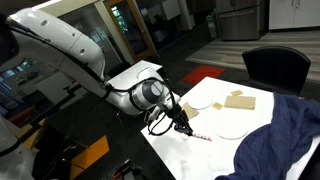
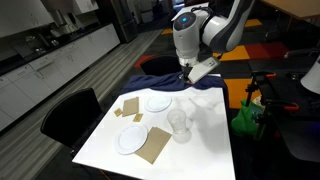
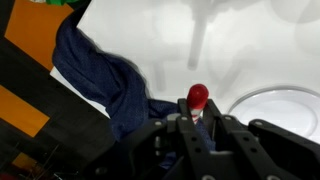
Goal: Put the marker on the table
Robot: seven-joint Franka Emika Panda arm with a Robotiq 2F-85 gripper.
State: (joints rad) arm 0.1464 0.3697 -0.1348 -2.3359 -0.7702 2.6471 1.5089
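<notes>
The marker (image 3: 198,96), a thin stick with a red end, is pinched between my gripper (image 3: 197,118) fingers in the wrist view. In an exterior view the gripper (image 1: 185,122) hangs well above the white table (image 1: 190,150) near its edge, and the marker (image 1: 200,135) slants down from it, well clear of the tabletop. In an exterior view the gripper (image 2: 190,72) is at the far end of the table (image 2: 200,150), over the dark blue cloth's edge.
Two white plates (image 2: 158,102) (image 2: 131,138), tan card pieces (image 2: 128,107) (image 2: 155,145) and a small clear cup (image 2: 180,125) stand on the table. The dark blue cloth (image 1: 290,135) hangs over one side. A dark chair (image 2: 70,110) stands beside the table.
</notes>
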